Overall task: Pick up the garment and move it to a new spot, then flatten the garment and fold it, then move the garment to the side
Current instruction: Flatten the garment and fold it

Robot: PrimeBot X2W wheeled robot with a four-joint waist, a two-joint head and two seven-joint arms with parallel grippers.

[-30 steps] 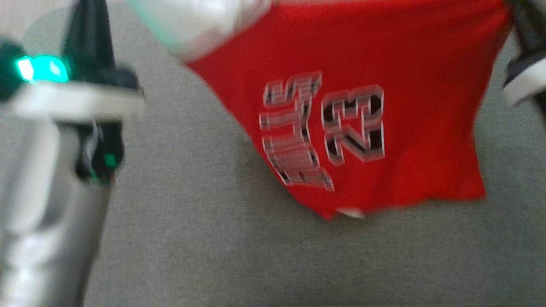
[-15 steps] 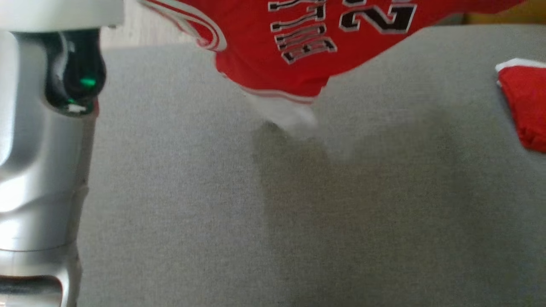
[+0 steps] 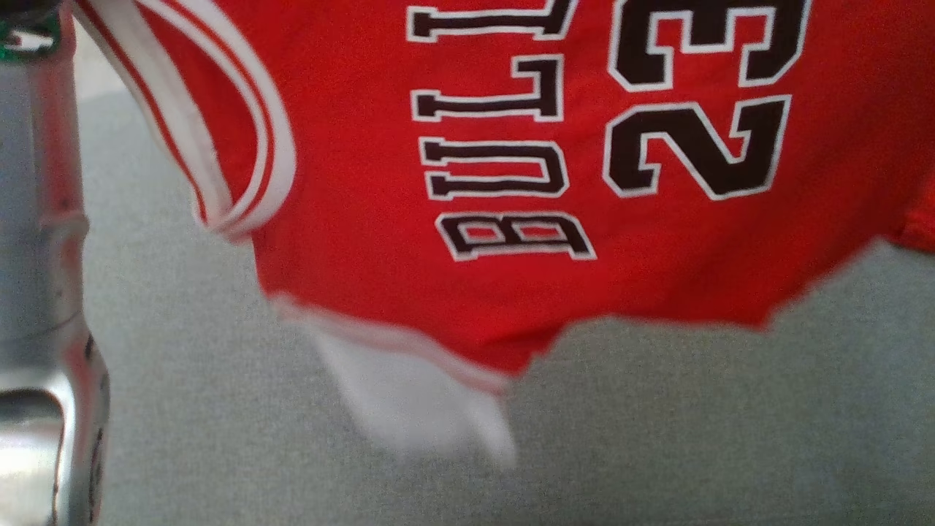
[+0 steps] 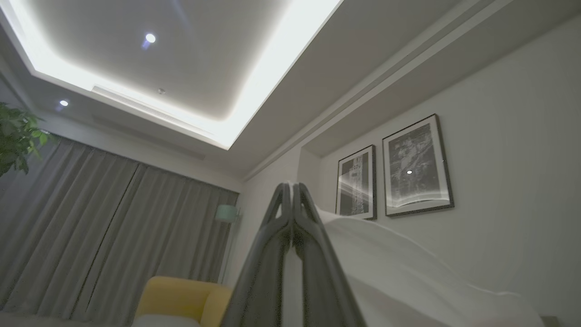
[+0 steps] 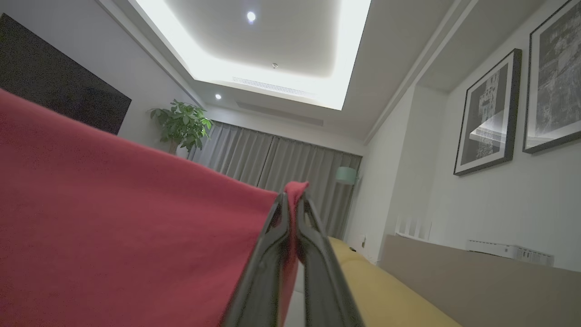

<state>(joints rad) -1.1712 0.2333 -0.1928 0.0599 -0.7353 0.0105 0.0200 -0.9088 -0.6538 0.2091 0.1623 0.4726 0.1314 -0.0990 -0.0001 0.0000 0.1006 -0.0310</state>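
over the grey fabric surface [image 3: 694, 438] the jersey [image 3: 350, 234] hangs in the air. its lettering and the 23 are turned sideways across the top of the head view, and one white sleeve [image 3: 416, 409] dangles lowest, smeared with motion. a second ago the same shirt looked smaller and further off, and half a second ago only its lower part showed. the whole head view has swung between those pictures, so much of that is the camera turning, not the cloth alone. i'd read it as the shirt still being swung up between both hands to fling it flat, with folding not yet begun. the right end effector [image 5: 292, 195] is clamped on red cloth, a nub of it poking past the tips. the left end effector [image 4: 291, 186] is closed tight too, with white cloth against its fingers that seems to be pinched between them. the silver left forearm [image 3: 36, 256] stands at the head view's edge.
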